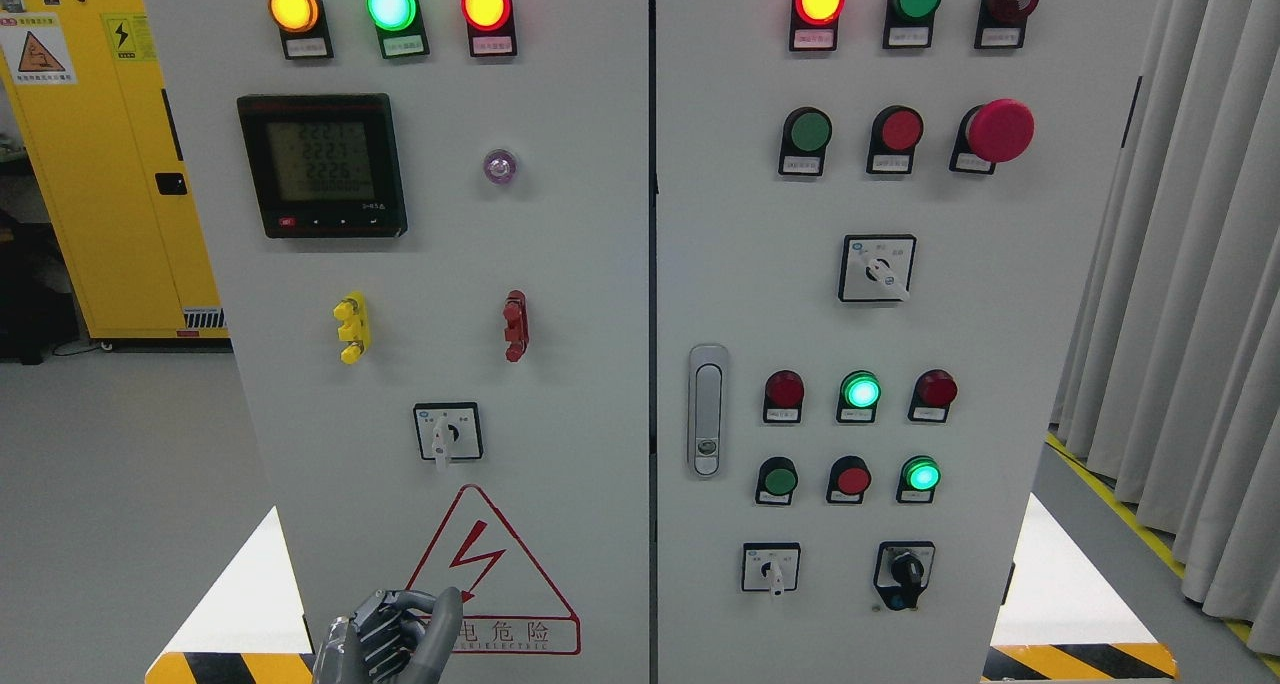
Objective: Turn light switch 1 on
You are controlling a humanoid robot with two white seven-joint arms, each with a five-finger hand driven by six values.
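Note:
A grey electrical cabinet [580,264] fills the view. On its left door a white rotary switch [447,434] sits below a yellow terminal [351,327] and a red terminal [515,325]; its knob points down. My left hand [395,639] shows at the bottom edge, well below that switch, in front of the red warning triangle [487,574]. Its fingers are curled with the thumb raised, and it holds nothing. More rotary switches are on the right door, one in the middle [877,268], two low down [771,568] [904,573]. The right hand is out of view.
Lit lamps run along the top, amber [294,8], green [391,5] and red [486,5]. A digital meter [322,164] and a red mushroom button [998,130] are higher up. A door handle [707,409] sits by the seam. A yellow cabinet [110,154] stands left, curtains [1190,264] right.

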